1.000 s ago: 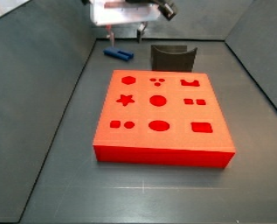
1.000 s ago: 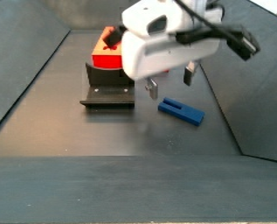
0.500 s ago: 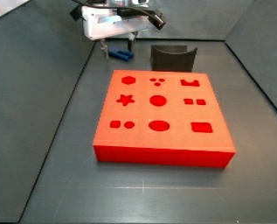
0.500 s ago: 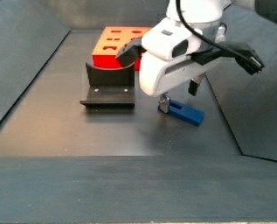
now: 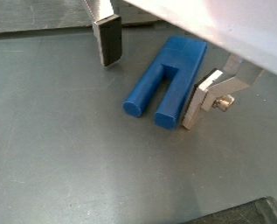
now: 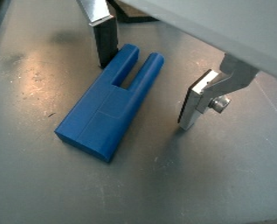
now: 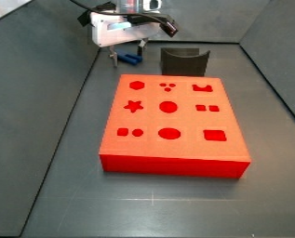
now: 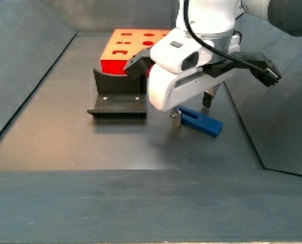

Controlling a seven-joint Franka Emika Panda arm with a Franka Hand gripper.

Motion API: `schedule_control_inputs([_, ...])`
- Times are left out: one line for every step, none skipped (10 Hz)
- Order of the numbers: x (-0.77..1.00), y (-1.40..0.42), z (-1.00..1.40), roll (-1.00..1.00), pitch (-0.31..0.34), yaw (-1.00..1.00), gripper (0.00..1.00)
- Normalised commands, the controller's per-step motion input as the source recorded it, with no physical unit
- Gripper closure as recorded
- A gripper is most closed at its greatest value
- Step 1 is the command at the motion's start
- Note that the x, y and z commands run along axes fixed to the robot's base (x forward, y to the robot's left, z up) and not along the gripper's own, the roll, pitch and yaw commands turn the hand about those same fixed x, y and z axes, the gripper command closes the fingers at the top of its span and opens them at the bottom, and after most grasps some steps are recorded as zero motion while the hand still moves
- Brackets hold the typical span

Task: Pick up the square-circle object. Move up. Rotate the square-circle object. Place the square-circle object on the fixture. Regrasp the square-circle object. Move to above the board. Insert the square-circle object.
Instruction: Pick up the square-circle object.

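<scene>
- Change vs earlier frames: the arm has come down. A second ago the gripper hung clear above the counter; now it sits low, fingers straddling the square-circle object (image 5: 166,80). The piece itself has not shifted.
- counter (image 7: 62,158): dark grey, walled on its sides. Wide bare stretch in front of the board in a side view, and a bare strip along each side wall.
- board (image 7: 172,123): red, flat on the counter, holes up. Well apart from the gripper; only its left part shows behind the arm in a side view (image 8: 125,43).
- gripper (image 8: 191,102): down at the counter near the back corner, beside the fixture. In a side view (image 7: 129,53) it is close to the wall, so little room on that side.
- fixture (image 8: 119,95): dark bracket on a base plate, between board and gripper, near the piece but not touching it. Also shows just behind the board (image 7: 183,61).
- square-circle object (image 6: 111,101): blue, lying flat on the counter, forked end between the fingers.
- fingers (image 6: 200,98): spread apart, one each side of the piece, clear gap visible on only one side in each wrist view. Not gripping; one plate (image 5: 107,39) stands just off a leg.
</scene>
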Motion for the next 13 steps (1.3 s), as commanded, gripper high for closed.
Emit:
schedule_control_inputs([0.00,0.00,0.00,0.00,0.000,0.00,0.00])
schedule_control_inputs([0.00,0.00,-0.04,0.00,-0.043,0.00,0.00])
schedule_control_inputs([0.00,0.00,-0.29,0.00,-0.303,0.02,0.00])
schedule_control_inputs([-0.07,-0.01,0.00,-0.01,-0.500,0.04,0.00])
schedule_control_inputs([0.00,-0.02,0.00,0.06,-0.100,0.00,0.00])
schedule_control_inputs([0.00,0.00,0.00,0.00,-0.027,0.00,0.00])
schedule_control_inputs([0.00,0.00,0.00,0.00,0.000,0.00,0.00])
schedule_control_inputs([0.00,0.00,0.00,0.00,0.000,0.00,1.00])
schedule_control_inputs([0.00,0.00,0.00,0.00,0.000,0.00,1.00])
schedule_control_inputs([0.00,0.00,0.00,0.00,0.000,0.00,1.00])
schedule_control_inputs([0.00,0.00,0.00,0.00,0.000,0.00,1.00])
schedule_control_inputs([0.00,0.00,0.00,0.00,0.000,0.00,1.00])
schedule_control_inputs([0.00,0.00,0.00,0.00,0.000,0.00,1.00])
